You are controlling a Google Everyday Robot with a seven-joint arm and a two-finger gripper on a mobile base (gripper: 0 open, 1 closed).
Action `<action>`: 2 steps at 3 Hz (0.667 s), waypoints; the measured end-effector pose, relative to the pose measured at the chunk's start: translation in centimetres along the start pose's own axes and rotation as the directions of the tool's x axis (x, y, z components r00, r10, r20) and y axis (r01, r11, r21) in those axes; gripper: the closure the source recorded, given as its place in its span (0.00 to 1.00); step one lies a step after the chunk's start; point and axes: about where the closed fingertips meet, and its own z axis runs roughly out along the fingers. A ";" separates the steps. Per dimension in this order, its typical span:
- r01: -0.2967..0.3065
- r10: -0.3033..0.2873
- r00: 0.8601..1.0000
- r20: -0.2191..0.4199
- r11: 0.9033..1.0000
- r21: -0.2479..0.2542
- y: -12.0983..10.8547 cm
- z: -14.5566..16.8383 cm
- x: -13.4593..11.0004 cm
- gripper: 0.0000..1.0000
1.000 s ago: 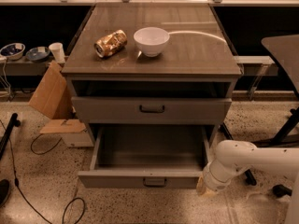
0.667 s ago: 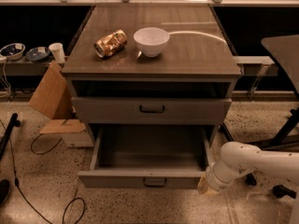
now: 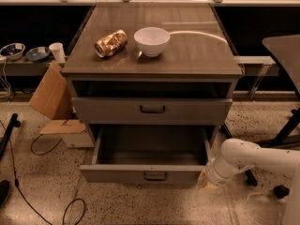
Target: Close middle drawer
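Observation:
The middle drawer (image 3: 117,174) is pulled far out at the bottom of the grey cabinet. It has a deep, empty box, a low flat front and a small dark bar handle (image 3: 155,176). My gripper (image 3: 205,179) is on the end of the white arm, low at the drawer's right front corner, right against the front panel's right end. Above it, the taller-fronted drawer (image 3: 108,110) with a wider handle stands slightly out.
A white bowl (image 3: 152,41) and a crushed can (image 3: 111,43) sit on the cabinet top (image 3: 197,55). Cardboard pieces (image 3: 51,95) lean at the cabinet's left. Cables (image 3: 42,149) lie on the floor. A dark table and its legs (image 3: 286,125) stand to the right.
The white arm has shifted slightly toward the cabinet beside the drawer's front corner. The drawer stands slightly less far out than before.

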 end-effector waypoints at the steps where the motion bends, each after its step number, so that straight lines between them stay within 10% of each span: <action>1: -0.015 0.015 1.000 -0.005 1.000 0.023 -2.6 -1.0 -0.6 1.00; 2: -0.035 0.035 0.999 -0.002 0.999 0.036 -4.6 -1.5 -1.2 1.00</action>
